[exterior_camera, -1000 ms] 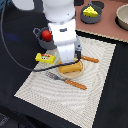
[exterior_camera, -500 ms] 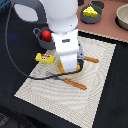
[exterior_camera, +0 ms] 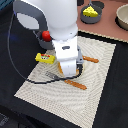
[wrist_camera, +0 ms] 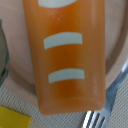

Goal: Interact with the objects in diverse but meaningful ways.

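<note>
In the exterior view, the big white robot arm hangs low over a striped placemat [exterior_camera: 95, 80] on a dark table. Its gripper [exterior_camera: 69, 71] points straight down at the middle of the mat. The arm covers what is right under it, but the fingers are spread. A yellow butter block [exterior_camera: 44, 58] lies on the mat's edge, just beside the gripper, toward the exterior view's left. A red tomato [exterior_camera: 46, 35] sits farther back on the same side, partly behind the arm. A fork [exterior_camera: 64, 80] with an orange-brown handle lies on the mat in front of the gripper. One more orange-brown handle [exterior_camera: 90, 59] pokes out on the exterior view's right of the arm. Far back, a yellow cheese wedge [exterior_camera: 90, 11] with holes sits in a dark pan, well apart from the gripper.

In the wrist view, a golden bread loaf [wrist_camera: 65, 55] fills most of the picture. It has pale stripes across its top and lies on a round wooden plate [wrist_camera: 118, 45]. It is right under the camera and very close. The fork's grey prongs [wrist_camera: 95, 120] show next to one end of the loaf. A corner of the butter block [wrist_camera: 12, 120] shows near that same end. A fingertip shows at the left edge here.
</note>
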